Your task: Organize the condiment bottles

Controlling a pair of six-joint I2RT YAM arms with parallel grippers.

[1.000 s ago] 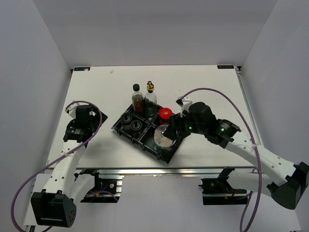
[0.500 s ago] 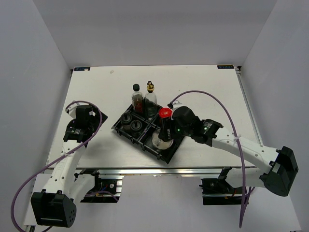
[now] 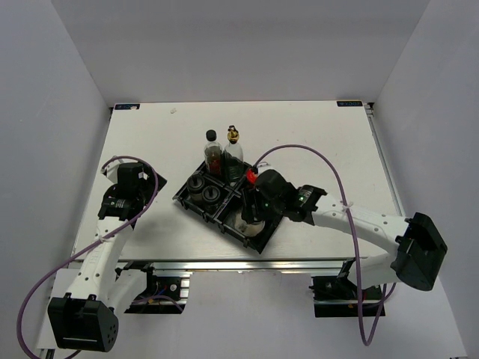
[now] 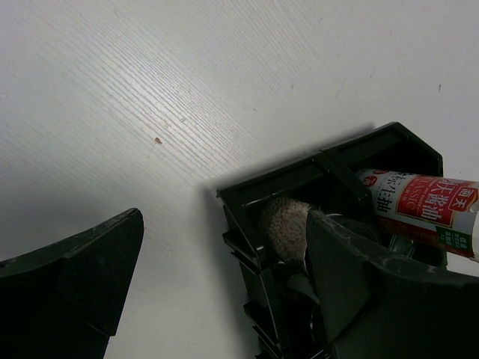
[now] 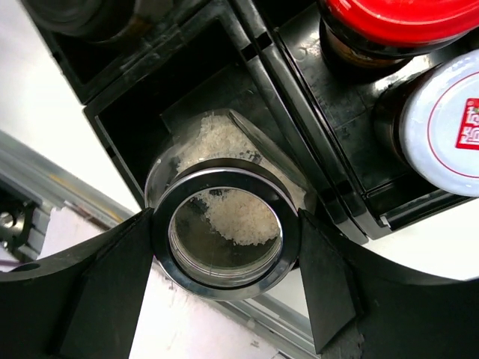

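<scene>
As the right claw (image 3: 253,212) grips a wide clear jar (image 5: 224,228) of pale grains, one of its fingers (image 5: 112,284) on either side of the rim, the jar sits at the lowest compartment of the black tray (image 5: 258,71), centre frame from overhead. A red-lidded jar (image 5: 404,15) and a white-lidded jar (image 5: 449,127) stand in the neighbouring compartment. At far left, the left claw (image 4: 213,277) gapes wide, holding nothing.

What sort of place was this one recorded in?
Probably a robotics lab cell rather than a kitchen: a white table boxed in by plain white walls, the left arm and right arm mounted at its near edge, and a black tray of condiment bottles as props.
</scene>
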